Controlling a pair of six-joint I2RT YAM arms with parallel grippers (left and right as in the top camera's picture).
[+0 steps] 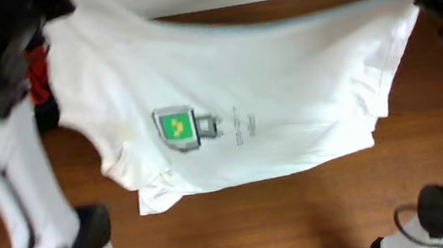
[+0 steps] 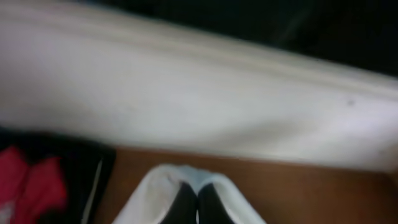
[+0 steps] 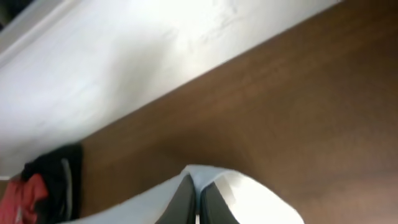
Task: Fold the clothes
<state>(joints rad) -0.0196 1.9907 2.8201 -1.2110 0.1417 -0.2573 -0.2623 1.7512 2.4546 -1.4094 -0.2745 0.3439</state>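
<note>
Two grippers share the load here. The white T-shirt (image 1: pixel 266 76) is stretched between them across the upper half of the overhead view, from about 10 o'clock to 2 o'clock, with its body draping down toward 6 o'clock over the wooden table (image 1: pixel 302 224). A green badge (image 1: pixel 176 130) faces up near the middle. I cannot tell whether the lower edge rests on the wood or hangs just above it.

The left gripper (image 2: pixel 198 199) has its fingers pressed together with white cloth bunched around the tips, so it is pinching an edge of the shirt. The right gripper (image 3: pixel 198 198) looks the same from its own wrist camera – fingers closed, fabric wrapped over them.

The step in hand appears to be spreading the shirt flat before any fold. To do it well, both arms should hold the top edge taut and level, because the cloth already ripples and doubles at 4 o'clock and a sleeve curls under near 7 o'clock. Lowering evenly, trailing edge first, should let those wrinkles pull out. Uneven tension would likely skew the shirt.

The red garment (image 1: pixel 38 66) and the black garment (image 2: pixel 87 171) sit at 9 o'clock, partly beneath the shirt's left side – the lay-down should land clear of them, toward the centre.
</note>
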